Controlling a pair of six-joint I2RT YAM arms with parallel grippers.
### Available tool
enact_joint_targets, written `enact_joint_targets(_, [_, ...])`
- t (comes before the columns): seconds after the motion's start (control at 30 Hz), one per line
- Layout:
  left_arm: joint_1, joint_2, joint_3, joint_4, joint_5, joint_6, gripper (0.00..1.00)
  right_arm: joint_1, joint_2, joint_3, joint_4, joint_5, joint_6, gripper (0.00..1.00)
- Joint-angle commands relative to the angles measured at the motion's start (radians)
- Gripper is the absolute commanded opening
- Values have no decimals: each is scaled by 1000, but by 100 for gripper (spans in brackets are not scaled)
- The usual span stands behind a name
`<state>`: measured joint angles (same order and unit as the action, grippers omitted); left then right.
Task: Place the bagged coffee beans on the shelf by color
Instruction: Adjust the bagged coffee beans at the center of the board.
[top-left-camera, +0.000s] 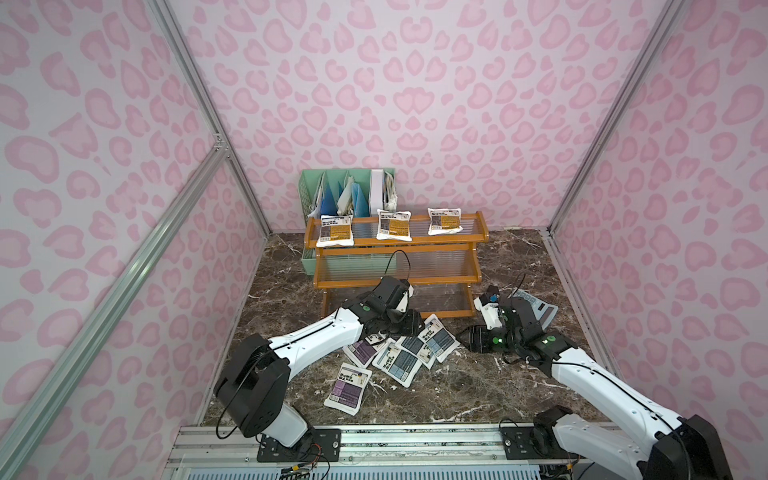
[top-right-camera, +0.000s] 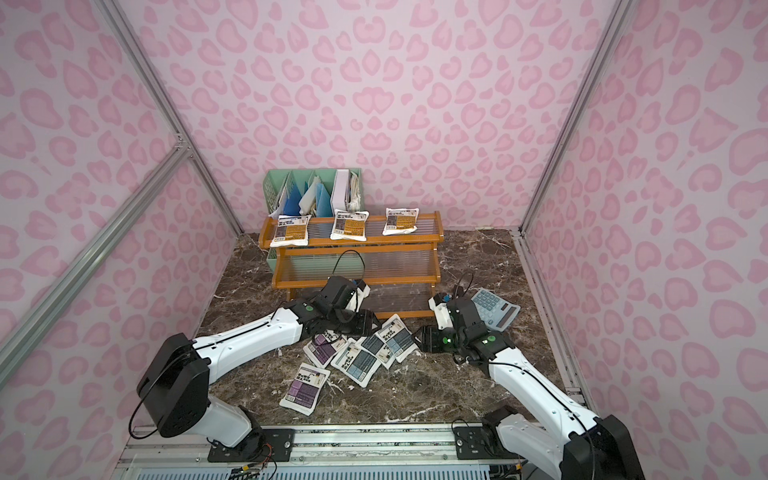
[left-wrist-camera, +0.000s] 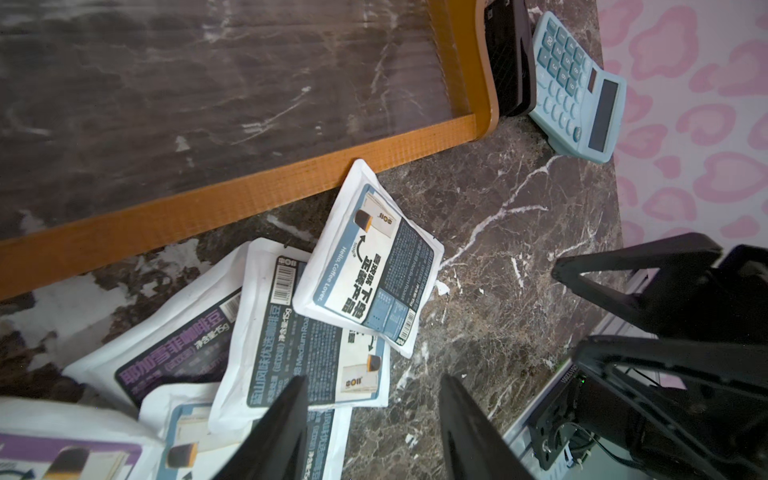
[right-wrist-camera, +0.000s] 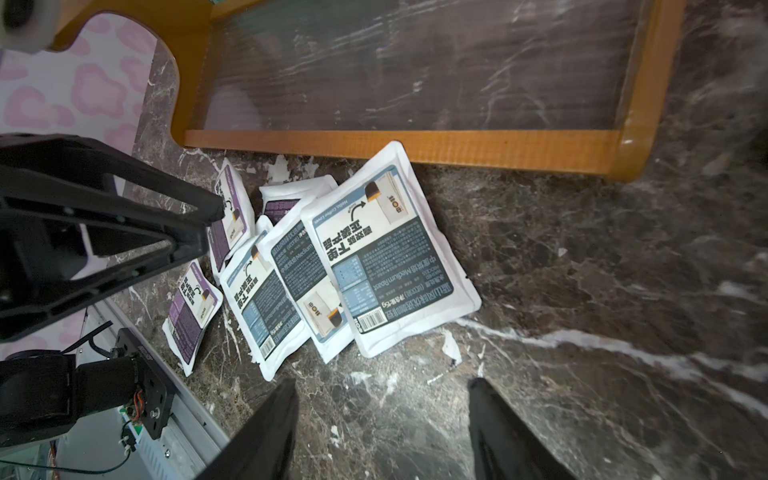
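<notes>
A mint-green file holder (top-left-camera: 309, 195) stuffed with papers stands behind the shelf (top-left-camera: 440, 279). A pale blue calculator (top-right-camera: 494, 309) lies tilted on the dark marbled desk (top-left-camera: 457, 386) beside the shelf's end on the right arm's side, partly covered by that arm in both top views. The shelf is a three-step rack with an orange-brown frame and clear ribbed panels. Three orange pouches (top-left-camera: 393, 225) sit in a row on its top step. In front of the lowest step, six more pouches lie on the desk. Three blue-grey pouches (right-wrist-camera: 390, 257) overlap like fanned cards, the top one with a corner against the shelf's front rail. Three purple pouches (right-wrist-camera: 191, 307) lie beside them, one apart from the heap and farthest from the shelf. Each pouch is a white, puffy square with black text and a coloured block label. The left pincer (left-wrist-camera: 373, 380) hangs over the heap, jaws apart with nothing between them. One finger overlaps a blue-grey pouch in the wrist view, but contact cannot be told. The right pincer (right-wrist-camera: 382, 380) hovers over bare desk just beside the heap, jaws wide and holding nothing.
</notes>
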<state>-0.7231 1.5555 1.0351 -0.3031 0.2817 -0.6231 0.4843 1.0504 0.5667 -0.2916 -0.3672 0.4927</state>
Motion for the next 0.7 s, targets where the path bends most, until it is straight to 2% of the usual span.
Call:
enact_joint_targets(0.0, [-4,13,-2,1,36,22,56,2,30,-25,94,-17,0,67])
enact_joint_targets(0.3, [-19,83,24,-13,71,48,56,1,192,-19,172,-55,-11,67])
enact_joint_targets(0.67, [-18,136,34,-51,17,64,56,2,347,2,292,-88,-8,66])
